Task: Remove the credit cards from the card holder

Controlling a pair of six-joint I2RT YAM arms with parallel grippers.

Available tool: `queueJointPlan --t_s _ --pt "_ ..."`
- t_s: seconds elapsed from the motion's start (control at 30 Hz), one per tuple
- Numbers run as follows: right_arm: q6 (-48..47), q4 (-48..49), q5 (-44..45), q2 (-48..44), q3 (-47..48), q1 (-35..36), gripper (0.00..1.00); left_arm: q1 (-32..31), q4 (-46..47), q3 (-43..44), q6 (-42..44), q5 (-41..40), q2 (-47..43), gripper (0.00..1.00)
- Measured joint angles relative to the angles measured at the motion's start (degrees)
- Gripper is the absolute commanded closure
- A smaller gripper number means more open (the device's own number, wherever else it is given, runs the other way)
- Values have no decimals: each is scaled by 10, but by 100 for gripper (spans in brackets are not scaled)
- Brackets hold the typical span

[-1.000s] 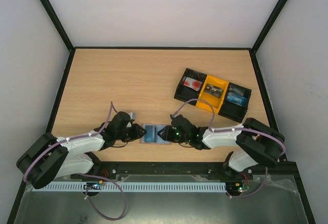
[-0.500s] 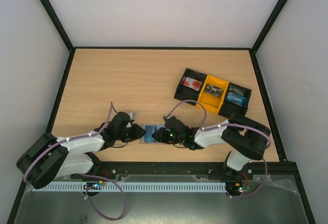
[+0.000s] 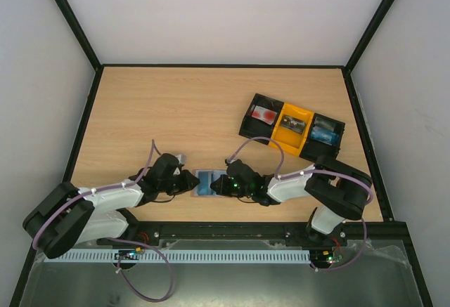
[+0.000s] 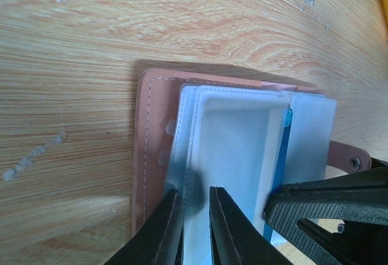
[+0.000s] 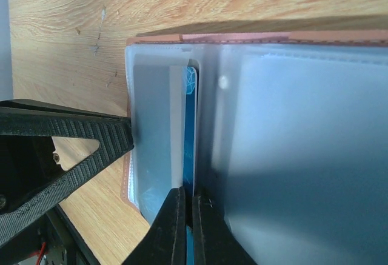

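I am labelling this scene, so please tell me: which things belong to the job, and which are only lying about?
Job: card holder, blue card, left gripper, right gripper.
Lying about: tray with its contents, far right on the table.

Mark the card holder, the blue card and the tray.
card holder (image 4: 143,156): left wrist view, brown stitched edge.
blue card (image 5: 191,131): right wrist view, exposed strip.
tray (image 3: 300,109): top external view, yellow compartment's far rim.
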Motion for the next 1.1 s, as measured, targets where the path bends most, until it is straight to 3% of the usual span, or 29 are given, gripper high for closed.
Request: queueJointPlan --t_s 0.37,0.53,1.1 --pt "0 3 0 -14 -10 0 89 0 9 0 2 0 8 84" --pt "0 4 0 -14 -12 0 98 0 10 0 2 0 10 85" --pt "0 3 7 -47 -33 0 98 -2 5 9 12 -2 21 86"
